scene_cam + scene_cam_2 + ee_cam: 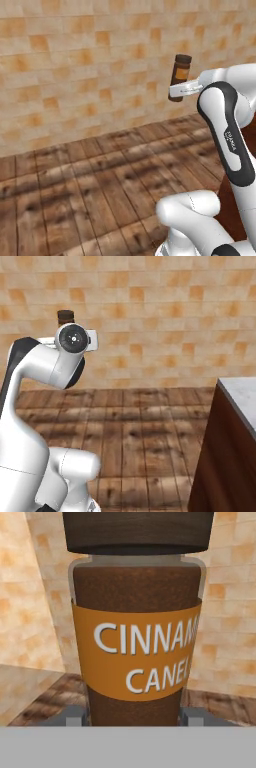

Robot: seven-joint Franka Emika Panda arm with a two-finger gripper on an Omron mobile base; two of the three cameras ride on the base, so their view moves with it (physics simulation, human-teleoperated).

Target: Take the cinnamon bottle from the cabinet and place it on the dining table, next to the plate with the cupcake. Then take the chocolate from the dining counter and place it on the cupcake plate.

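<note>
The cinnamon bottle (137, 627) stands upright in the end effector (135, 716), clamped between its two fingers (72, 716), which press against the lower sides of the bottle; the hand view shows it so close that the dark cap is cut off at the top edge and the base is hidden below the fingers; the orange label reads "CINNAM" and "CANEL", the rest of both words wrapping out of sight around the curve. In the left base view the cinnamon bottle (179, 77) is held high in the air, well above the wooden floor (90, 190), and the end effector (184, 90) crosses its lower half, so the bottom of the bottle is partly covered; the white arm (227, 130) hides whatever lies behind and to the right of it. In the right base view just the dark cap of the cinnamon bottle (65, 317) peeks above the round wrist; the body and the fingers are hidden behind the hand. Beyond the end effector runs a tan brick wall (75, 65); well off to the right and far below it, a corner of the desk (242, 393) shows its marble top over a reddish-brown wood panel, cut off by the frame edge.
</note>
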